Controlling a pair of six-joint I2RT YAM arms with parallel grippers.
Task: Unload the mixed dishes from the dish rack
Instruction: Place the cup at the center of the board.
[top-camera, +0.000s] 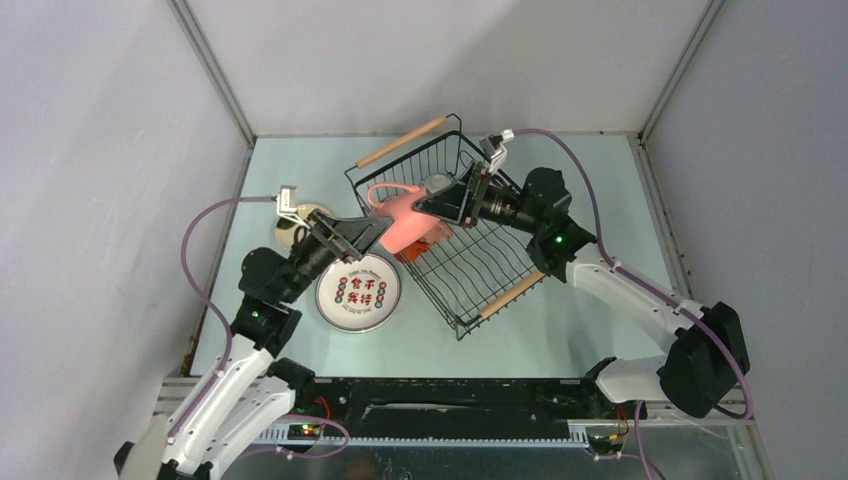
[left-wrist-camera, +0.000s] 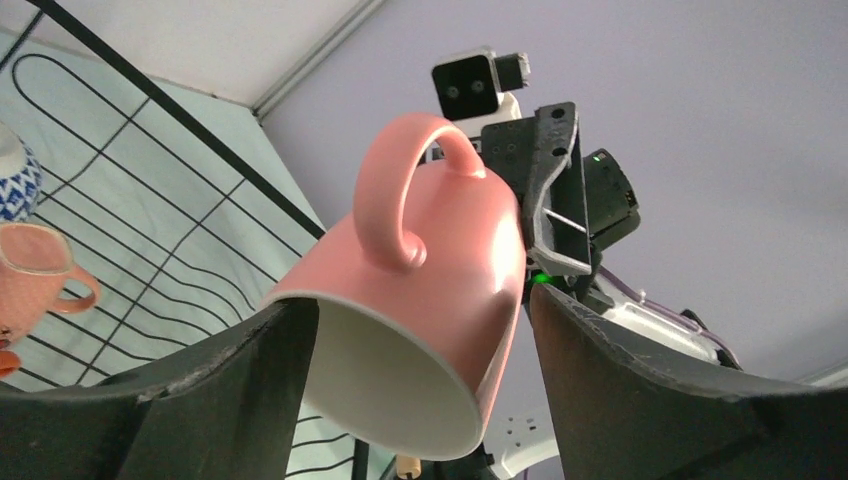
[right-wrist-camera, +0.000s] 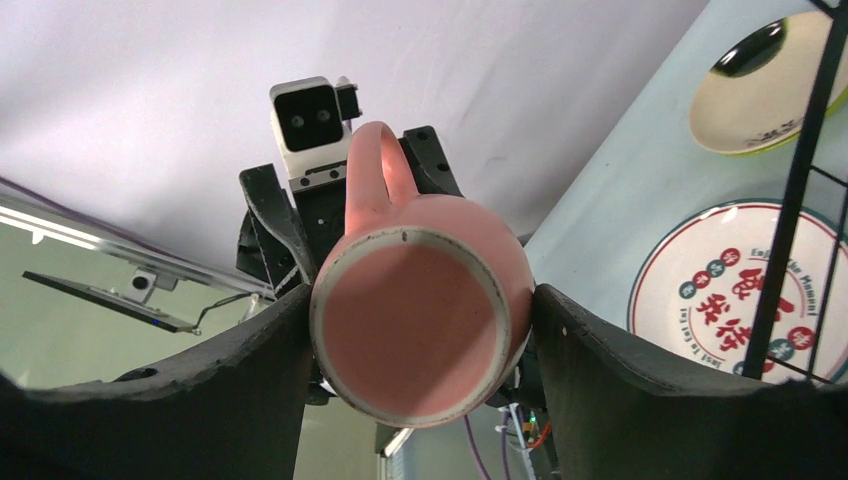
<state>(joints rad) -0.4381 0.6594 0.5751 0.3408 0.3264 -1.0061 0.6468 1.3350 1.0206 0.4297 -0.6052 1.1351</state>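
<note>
A pink mug (top-camera: 402, 222) hangs in the air over the left edge of the black wire dish rack (top-camera: 478, 262). My right gripper (top-camera: 428, 208) is shut on its base end; the right wrist view shows the mug's bottom (right-wrist-camera: 410, 335) pinched between both fingers. My left gripper (top-camera: 384, 232) is open and straddles the mug's rim end (left-wrist-camera: 420, 290), one finger (left-wrist-camera: 250, 390) touching the rim and the other a hair off it. The white plate with red characters (top-camera: 358, 292) lies on the table left of the rack. A cream saucer (top-camera: 298, 224) sits behind my left arm.
In the rack I see a small orange cup (left-wrist-camera: 35, 275) and part of a blue patterned bowl (left-wrist-camera: 15, 180). The rack has wooden handles at the far left (top-camera: 402, 141) and near right (top-camera: 512, 294). Grey walls close in the table.
</note>
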